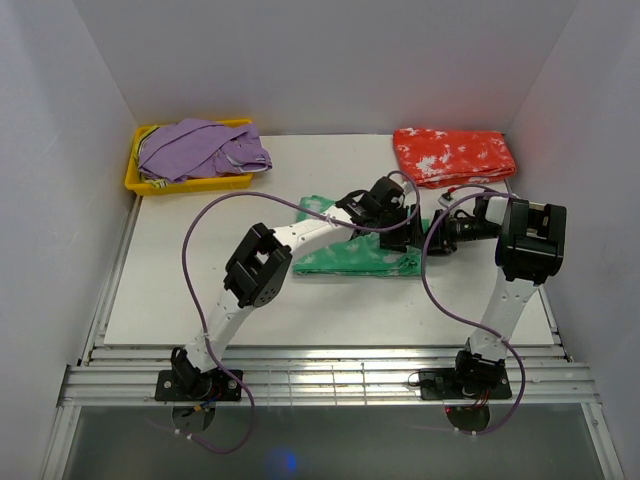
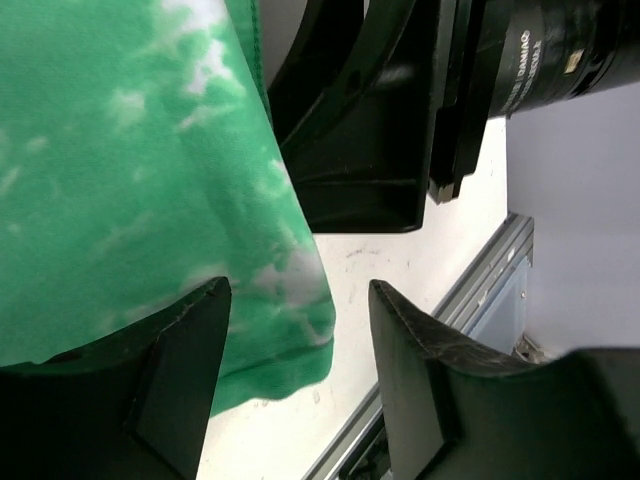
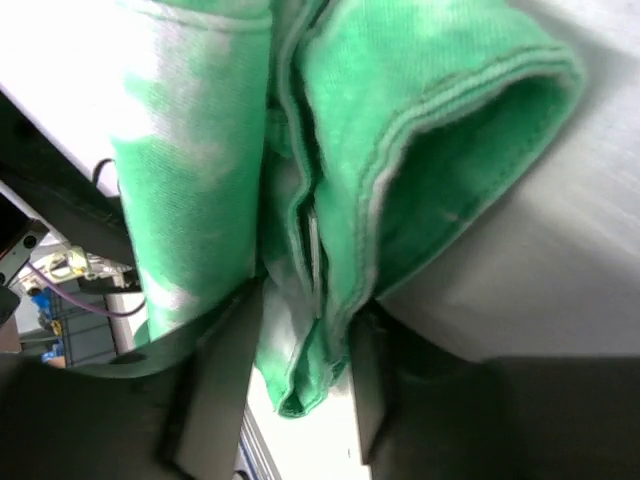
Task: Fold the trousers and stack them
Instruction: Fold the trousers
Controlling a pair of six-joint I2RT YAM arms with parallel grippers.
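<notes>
Log: counter point(image 1: 200, 290) carries green trousers point(image 1: 350, 262) at centre and red-orange trousers point(image 1: 455, 155) folded in the far right corner. I see the right claw point(image 3: 305, 330) opening around bunched green cloth. The left claw point(image 2: 300, 288) is released over the green edge.

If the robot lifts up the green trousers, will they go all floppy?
Probably floppy: the green trousers bunch into soft folds inside the right tool. Likely light too, being thin cloth. They shouldn't roll or slip much, since the fabric looks soft and matte.
</notes>
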